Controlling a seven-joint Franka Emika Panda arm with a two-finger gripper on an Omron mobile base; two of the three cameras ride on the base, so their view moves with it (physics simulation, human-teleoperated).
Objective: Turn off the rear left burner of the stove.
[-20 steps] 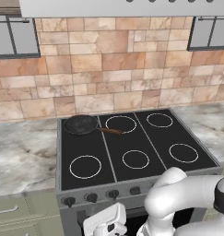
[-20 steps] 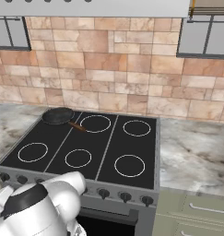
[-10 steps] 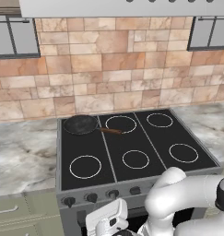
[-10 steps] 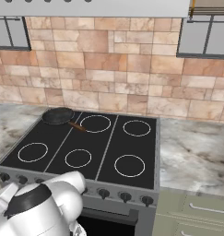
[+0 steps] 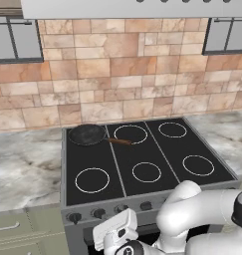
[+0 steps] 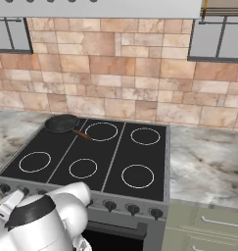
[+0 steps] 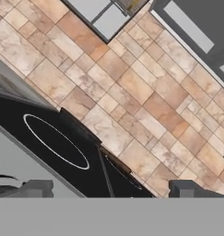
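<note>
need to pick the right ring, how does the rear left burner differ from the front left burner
The rear left burner has the dark frying pan sitting on it, hiding its ring; the front left burner is bare, its thin white ring fully showing. The rear one lies by the stone wall, the front one just behind the knob row. Both are round zones in the left column of the same black glass top.

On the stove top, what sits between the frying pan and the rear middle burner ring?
The frying pan points its brown handle toward the rear middle burner ring; no other object lies between them on the stove, seen in both base views.
</note>
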